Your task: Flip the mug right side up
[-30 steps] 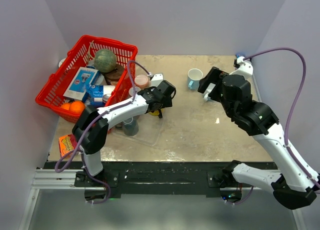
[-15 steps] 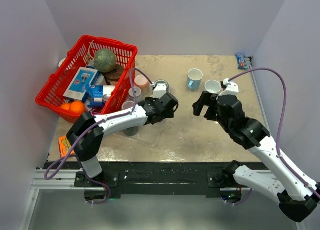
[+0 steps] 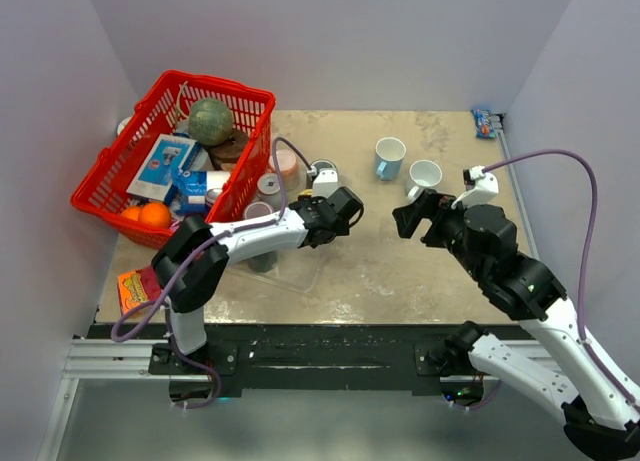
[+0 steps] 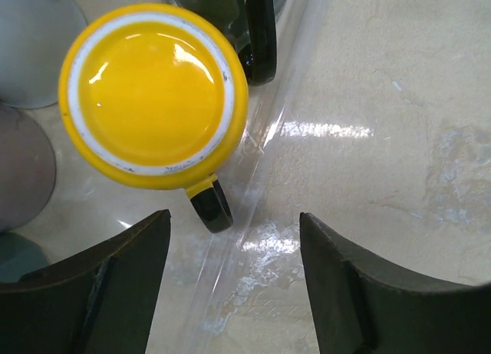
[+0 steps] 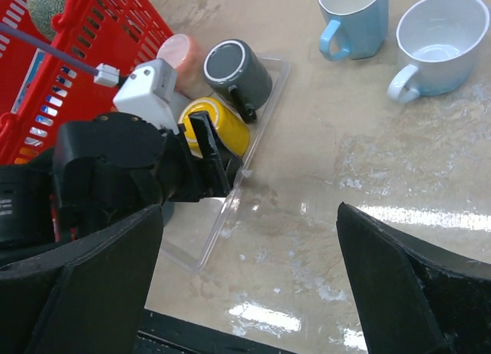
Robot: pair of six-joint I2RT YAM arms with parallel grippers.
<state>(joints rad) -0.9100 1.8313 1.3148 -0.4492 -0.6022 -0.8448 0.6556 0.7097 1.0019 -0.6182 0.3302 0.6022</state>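
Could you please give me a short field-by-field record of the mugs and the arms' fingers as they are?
yellow mug: upside down in clear tray
grey mug: base up, beside it
blue mug: upright, outside tray
white mug: upright, beside blue mug
left fingers: open, empty, by yellow mug
right fingers: open, empty

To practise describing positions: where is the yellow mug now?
In the left wrist view, the yellow mug stands upside down in the clear tray, ahead of the open left hand, next to the dark grey mug.

Red basket [image 3: 220, 85], oranges [image 3: 146, 215] inside
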